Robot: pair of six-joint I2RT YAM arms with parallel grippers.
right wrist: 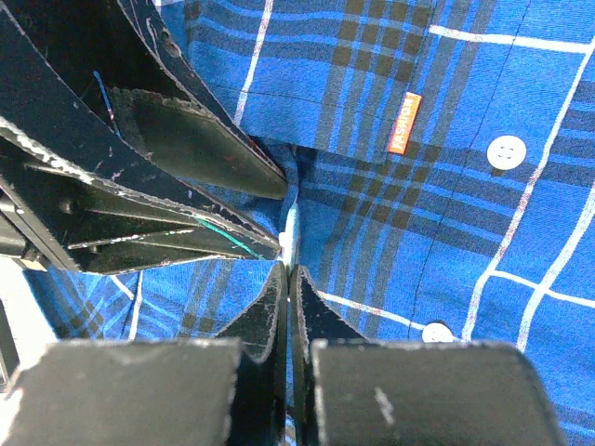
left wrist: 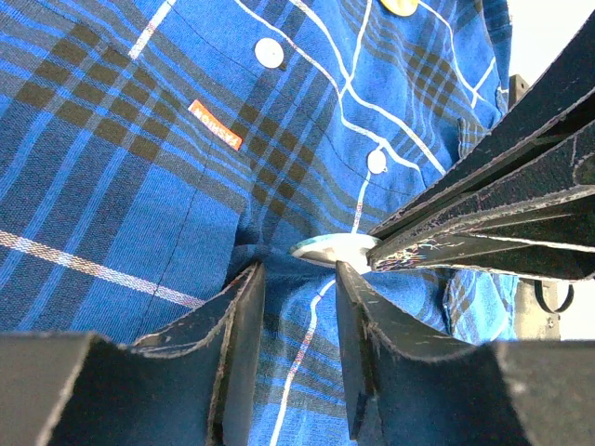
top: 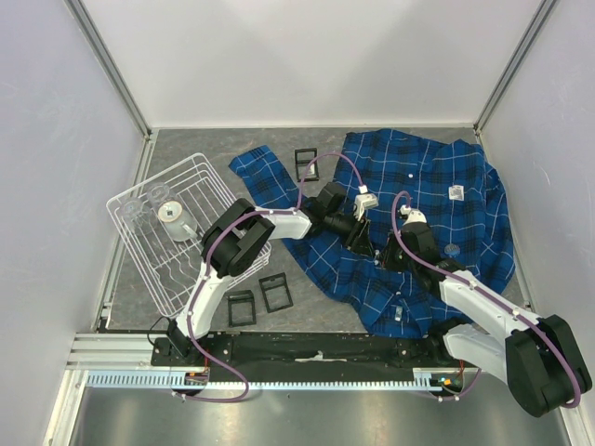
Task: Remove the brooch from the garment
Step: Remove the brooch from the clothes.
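1. The pale, glossy oval brooch [left wrist: 327, 249] sits on the front of the bright blue plaid button-up shirt [top: 437, 186]. It is close to the row of small white buttons [left wrist: 269, 52] and near a little orange woven label [left wrist: 216, 124]. From the top camera it is hidden beneath the two hands.
2. The right hand [right wrist: 288, 277] has its fingers almost together, nipping the brooch by its edge. In the right wrist view that edge shows as a thin pale sliver between the tips.
3. The left hand [left wrist: 297, 279] is partly open. Its two black fingers [left wrist: 237, 325] are set on the cloth either side of a pucker just beside the brooch, and it grips nothing that I can make out.
4. The two hands meet tip to tip over the middle of the shirt.
5. The shirt lies rumpled on the right half of the grey table [top: 195, 149], with one sleeve reaching toward the left rear.
6. A white wire dish rack [top: 167, 178] stands at the table's left, apart from the shirt, with a small white round container [top: 172, 216] inside.
7. Small black square frames [top: 305, 161] lie on the table, one by the sleeve and two near the left arm.
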